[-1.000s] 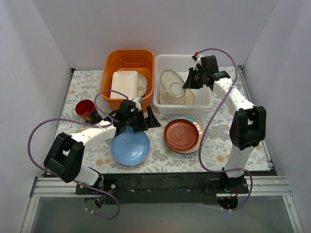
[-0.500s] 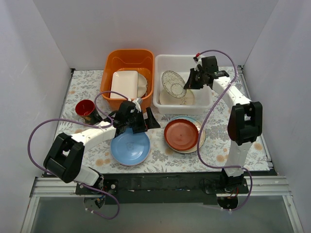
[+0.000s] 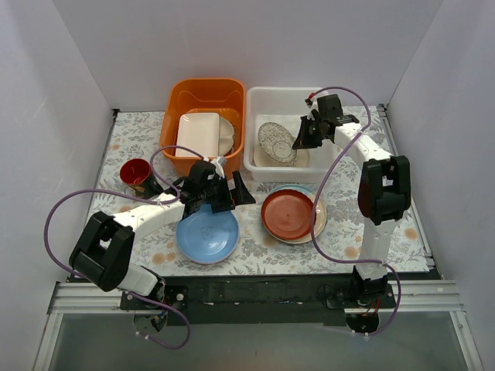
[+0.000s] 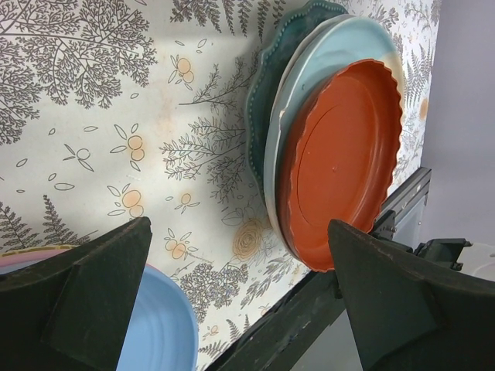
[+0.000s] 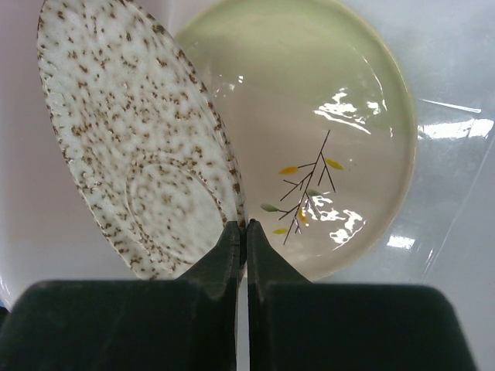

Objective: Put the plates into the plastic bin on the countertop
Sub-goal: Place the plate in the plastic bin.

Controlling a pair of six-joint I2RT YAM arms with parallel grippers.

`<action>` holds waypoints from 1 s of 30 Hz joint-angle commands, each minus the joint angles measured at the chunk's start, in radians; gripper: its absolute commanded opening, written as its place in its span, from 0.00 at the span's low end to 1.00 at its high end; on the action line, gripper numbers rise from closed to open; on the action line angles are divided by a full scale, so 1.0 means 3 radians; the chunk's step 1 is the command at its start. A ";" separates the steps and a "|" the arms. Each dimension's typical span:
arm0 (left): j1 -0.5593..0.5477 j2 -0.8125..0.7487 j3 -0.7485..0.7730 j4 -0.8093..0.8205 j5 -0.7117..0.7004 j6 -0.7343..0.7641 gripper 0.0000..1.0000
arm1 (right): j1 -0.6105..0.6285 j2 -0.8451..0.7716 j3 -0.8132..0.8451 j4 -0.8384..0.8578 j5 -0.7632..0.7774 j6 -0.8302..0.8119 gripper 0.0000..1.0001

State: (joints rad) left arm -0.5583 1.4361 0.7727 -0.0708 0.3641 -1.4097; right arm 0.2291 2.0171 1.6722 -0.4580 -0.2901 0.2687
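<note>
My right gripper is shut on the rim of a speckled grey plate. It holds the plate tilted on edge inside the white plastic bin. A cream plate with a leaf pattern lies flat on the bin floor just below it. On the floral countertop, a red-brown plate tops a stack with a teal scalloped plate. A light blue plate lies to its left. My left gripper hangs open and empty between the two.
An orange tub holding a cream rectangular dish stands left of the bin. A red cup sits at the far left. White walls enclose the countertop, and a black rail runs along its near edge.
The right gripper has carried the speckled plate down, lower into the bin toward the cream plate. The left arm has not moved.
</note>
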 commanded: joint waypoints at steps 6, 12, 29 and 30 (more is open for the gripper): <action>0.0015 -0.0119 -0.0045 0.0082 0.0059 0.0000 0.98 | -0.0012 0.0000 0.0081 0.0074 -0.0071 -0.0088 0.01; 0.0010 -0.0118 -0.0039 0.0088 0.0070 0.0000 0.98 | -0.0012 0.0021 -0.0026 0.0059 -0.0081 -0.0108 0.01; 0.0015 -0.0103 0.0032 0.0021 0.0100 0.0031 0.98 | -0.0012 0.0179 -0.0098 -0.0058 -0.0066 -0.0180 0.02; 0.0015 -0.0108 0.0042 0.0021 0.0105 0.0036 0.98 | -0.0012 0.0174 -0.0093 -0.0054 -0.0071 -0.0180 0.03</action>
State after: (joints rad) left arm -0.5583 1.4361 0.7708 -0.0669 0.3794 -1.4105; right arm 0.2291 2.0834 1.6230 -0.4984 -0.2867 0.2264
